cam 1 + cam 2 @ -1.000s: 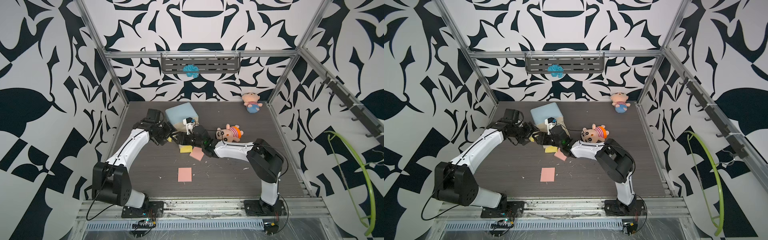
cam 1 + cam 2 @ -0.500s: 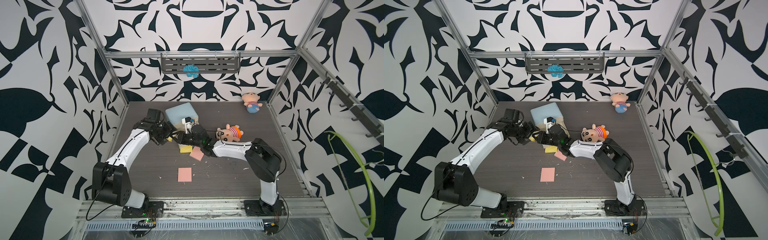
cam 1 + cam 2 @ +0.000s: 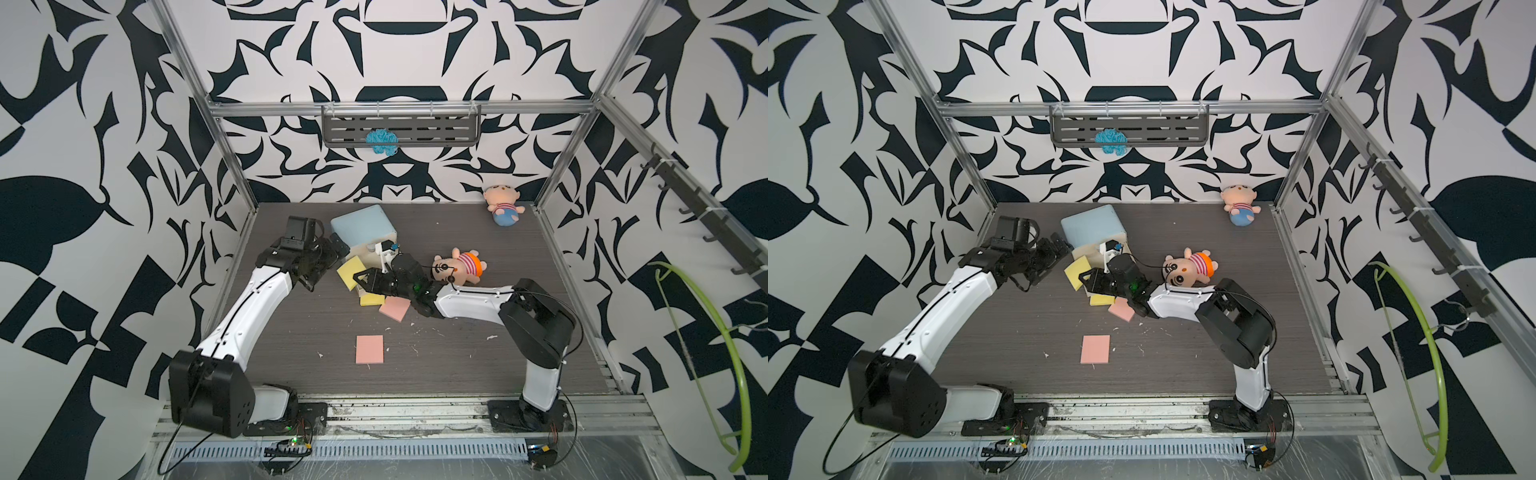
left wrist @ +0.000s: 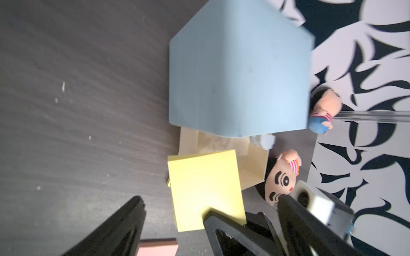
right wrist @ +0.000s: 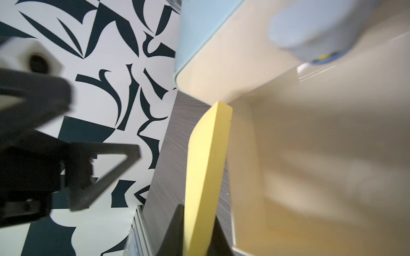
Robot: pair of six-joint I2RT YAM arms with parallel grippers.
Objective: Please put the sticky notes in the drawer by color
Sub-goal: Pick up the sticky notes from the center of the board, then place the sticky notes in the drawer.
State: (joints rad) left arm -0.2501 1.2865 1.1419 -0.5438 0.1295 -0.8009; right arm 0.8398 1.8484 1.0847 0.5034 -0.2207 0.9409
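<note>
The light-blue drawer (image 3: pixel 360 226) (image 3: pixel 1092 226) (image 4: pixel 239 77) stands at the back left, with one cream tray (image 4: pixel 253 164) (image 5: pixel 310 166) pulled out. My right gripper (image 3: pixel 362 281) (image 3: pixel 1091 282) (image 5: pixel 197 230) is shut on a yellow sticky-note pad (image 3: pixel 350 272) (image 3: pixel 1077 272) (image 4: pixel 204 186) (image 5: pixel 206 159), held tilted just beside the open tray. My left gripper (image 3: pixel 328 262) (image 3: pixel 1054 261) (image 4: pixel 210 200) is open, its fingers wide on either side of that pad. On the table lie another yellow pad (image 3: pixel 372 300) (image 3: pixel 1101 300) and two pink pads (image 3: pixel 394 309) (image 3: pixel 369 349).
A striped plush doll (image 3: pixel 459 270) lies right behind my right wrist. A second doll (image 3: pixel 503 205) sits in the back right corner. A grey wall shelf (image 3: pixel 401 124) holds a blue tuft. A green hoop (image 3: pixel 715 365) hangs outside the right frame.
My right gripper moved in toward the drawer and shut on the yellow pad. My left gripper then opened wide and let that pad go.
</note>
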